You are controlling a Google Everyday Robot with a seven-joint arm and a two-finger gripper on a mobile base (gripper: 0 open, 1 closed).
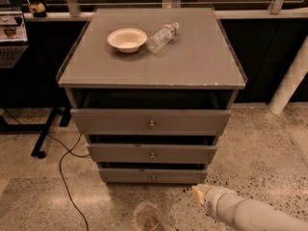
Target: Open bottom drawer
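Hand [199, 192] low at frame bottom right, near the floor, just below and right of the bottom drawer's right corner, not touching it. Open or closed: can't tell. Holding nothing visible. Bottom drawer [130, 176] is the lowest front on the bench [192, 66], knob [153, 177] centred. Bowl [127, 39] and bottle [162, 37] on top, side by side.

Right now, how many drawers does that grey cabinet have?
3, stacked: the top drawer, widest; the middle drawer below it; the bottom drawer, slimmest and lowest. None seems hidden. The gripper hovers just lower right of the bottom drawer.
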